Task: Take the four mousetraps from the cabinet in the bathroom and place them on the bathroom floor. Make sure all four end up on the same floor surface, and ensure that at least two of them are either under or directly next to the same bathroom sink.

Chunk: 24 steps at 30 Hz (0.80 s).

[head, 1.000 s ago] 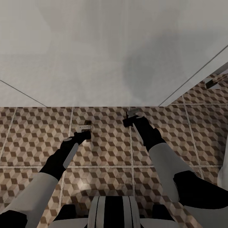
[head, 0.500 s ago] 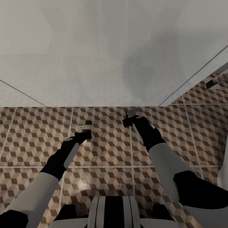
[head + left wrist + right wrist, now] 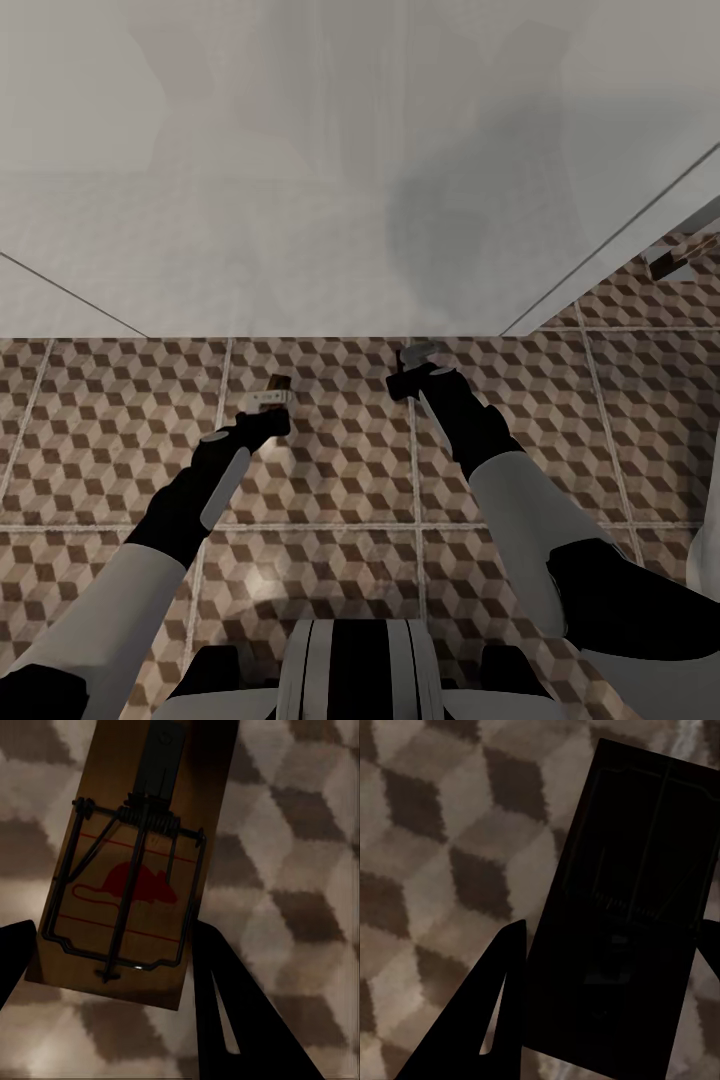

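- Below the head camera, both arms reach forward and down over the bathroom floor (image 3: 120, 440), tiled in a brown-and-beige cube pattern with pale grout lines; a pale grey wall rises just beyond the grippers.
- Left gripper (image 3: 268, 420): in the left wrist view its two dark fingers (image 3: 225, 1005) stand apart on either side of a mousetrap (image 3: 135, 862). Whether they press its edges or merely flank it cannot be told.
- That mousetrap, seen from the head camera (image 3: 273, 394), lies just ahead of the left fingertips, near the foot of the wall. Wooden board, dark wire spring and bar, red mouse print on its face. It appears to lie flat on or just above the tiles; contact cannot be confirmed.
- Right gripper (image 3: 412, 372): in the right wrist view a dark finger (image 3: 487, 1012) sits against one long edge of a second mousetrap (image 3: 630, 907), with the other finger at the opposite edge. The jaws span the board; a firm grip cannot be confirmed.
- The second mousetrap, in the head view (image 3: 420, 352), projects beyond the right fingertips close to the wall, and shows pale grey.
- The two traps are well apart, on neighbouring tiles.
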Available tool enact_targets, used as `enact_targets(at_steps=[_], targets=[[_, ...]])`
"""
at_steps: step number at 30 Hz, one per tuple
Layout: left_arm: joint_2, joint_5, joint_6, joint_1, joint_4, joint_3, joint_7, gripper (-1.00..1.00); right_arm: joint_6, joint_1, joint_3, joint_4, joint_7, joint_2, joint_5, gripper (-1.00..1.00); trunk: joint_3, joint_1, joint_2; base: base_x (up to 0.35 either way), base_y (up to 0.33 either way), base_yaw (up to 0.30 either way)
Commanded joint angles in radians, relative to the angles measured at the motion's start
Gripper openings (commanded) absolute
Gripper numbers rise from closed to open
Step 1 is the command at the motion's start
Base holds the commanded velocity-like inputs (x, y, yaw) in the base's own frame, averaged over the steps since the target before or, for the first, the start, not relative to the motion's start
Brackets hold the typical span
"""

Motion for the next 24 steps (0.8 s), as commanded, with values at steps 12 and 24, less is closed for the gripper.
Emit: enact_targets(at_steps=[12,24], targets=[[0.002,0.007,0.145,-0.001,-0.083,-0.004,0.008,-1.00,0.003,0.000,0.001,0.000,0.008,0.000,0.009,-1.00,-0.001,0.000,0.000,0.000,0.000,0.000],[0.002,0.006,0.151,-0.004,-0.074,-0.001,0.051,-1.00,0.002,0.000,0.003,0.000,0.008,0.000,0.009,-1.00,-0.001,0.000,0.000,0.000,0.000,0.000]])
